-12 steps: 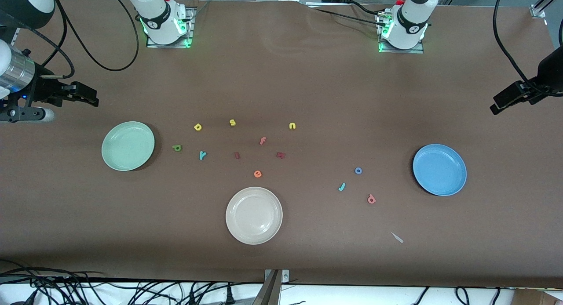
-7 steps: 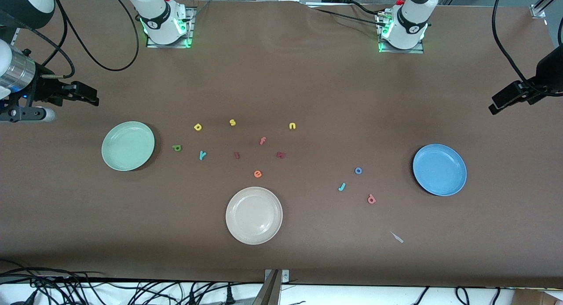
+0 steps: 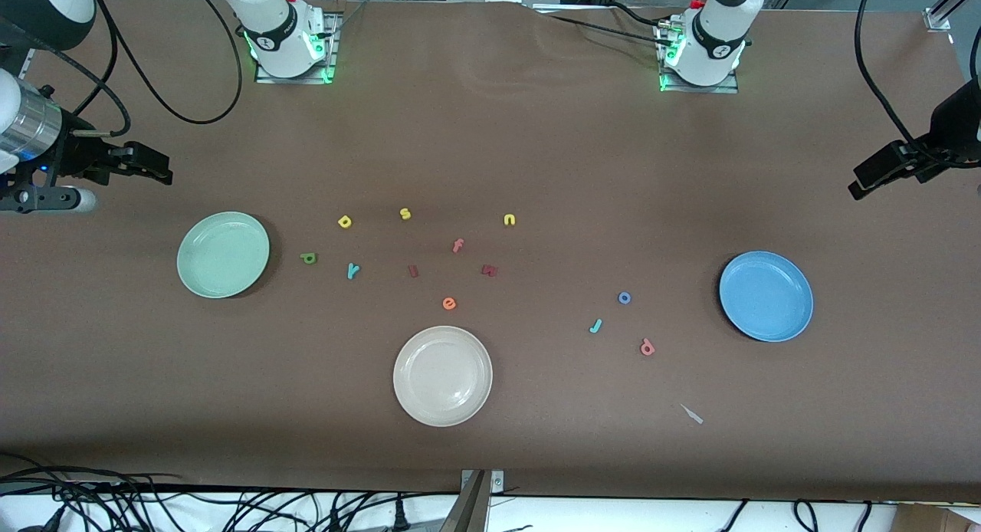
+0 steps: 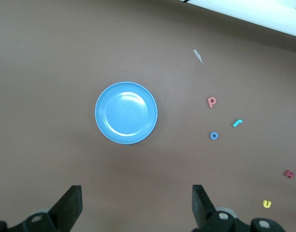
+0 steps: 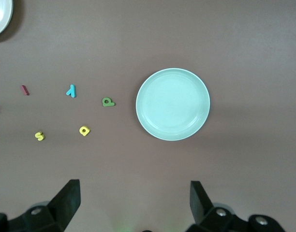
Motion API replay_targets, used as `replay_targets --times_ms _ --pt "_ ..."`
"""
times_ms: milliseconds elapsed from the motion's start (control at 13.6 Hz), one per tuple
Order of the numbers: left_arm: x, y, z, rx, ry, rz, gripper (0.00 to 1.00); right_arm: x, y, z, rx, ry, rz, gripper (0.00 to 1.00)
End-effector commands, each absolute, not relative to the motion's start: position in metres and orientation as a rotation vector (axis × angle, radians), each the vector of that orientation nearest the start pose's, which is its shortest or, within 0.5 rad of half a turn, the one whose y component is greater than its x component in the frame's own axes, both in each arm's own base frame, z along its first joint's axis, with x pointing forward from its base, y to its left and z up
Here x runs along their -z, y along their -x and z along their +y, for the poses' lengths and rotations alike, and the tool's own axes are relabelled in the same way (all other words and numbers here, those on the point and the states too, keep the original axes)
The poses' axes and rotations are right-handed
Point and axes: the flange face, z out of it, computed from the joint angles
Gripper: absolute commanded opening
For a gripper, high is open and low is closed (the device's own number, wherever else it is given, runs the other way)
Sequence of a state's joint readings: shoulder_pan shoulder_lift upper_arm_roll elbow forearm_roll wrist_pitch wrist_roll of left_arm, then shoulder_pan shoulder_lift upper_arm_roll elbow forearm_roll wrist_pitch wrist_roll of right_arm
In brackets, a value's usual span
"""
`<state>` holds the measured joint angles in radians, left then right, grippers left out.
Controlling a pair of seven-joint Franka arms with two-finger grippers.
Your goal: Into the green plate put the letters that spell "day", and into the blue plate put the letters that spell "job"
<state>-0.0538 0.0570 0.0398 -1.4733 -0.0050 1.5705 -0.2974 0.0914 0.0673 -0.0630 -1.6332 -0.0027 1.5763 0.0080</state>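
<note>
The green plate lies toward the right arm's end of the table. Beside it are the olive d, yellow a and teal y. Toward the left arm's end lies the blue plate, with the blue o, teal j and pink b beside it. My right gripper hangs open and empty high above the table near the green plate. High near the blue plate, my left gripper is likewise open and empty.
A cream-white plate lies nearest the front camera at mid-table. Other loose letters lie between the plates: yellow s, yellow n, pink f, orange e, two dark red ones. A small pale scrap lies near the b.
The left gripper has drifted very slightly toward mid-table. The right arm, the letters and the plates have not moved.
</note>
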Motion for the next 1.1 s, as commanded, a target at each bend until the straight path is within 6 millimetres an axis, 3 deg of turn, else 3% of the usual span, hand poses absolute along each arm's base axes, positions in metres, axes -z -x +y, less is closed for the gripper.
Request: replay_targets --times_ms 0,368,516,663,1031 --pt "-0.638 -0.574 -0.012 0.043 3.132 -0.454 1.0 -0.562 -0.568 0.015 -0.205 3.142 -0.041 1.0" --pt "-0.639 -0.573 -0.017 0.044 3.13 -0.439 1.0 -0.562 -0.568 0.015 -0.205 3.142 -0.036 1.0" --pt "-0.64 -0.573 -0.026 0.049 3.134 -0.413 1.0 -0.562 -0.568 0.015 -0.205 3.142 -0.041 1.0" --pt "-0.641 -0.571 -0.049 0.049 3.141 -0.348 1.0 -0.562 -0.568 0.014 -0.205 3.142 -0.034 1.0" --pt "-0.644 -0.571 -0.044 0.066 3.15 -0.334 1.0 -0.562 -0.568 0.014 -0.205 3.142 -0.034 1.0"
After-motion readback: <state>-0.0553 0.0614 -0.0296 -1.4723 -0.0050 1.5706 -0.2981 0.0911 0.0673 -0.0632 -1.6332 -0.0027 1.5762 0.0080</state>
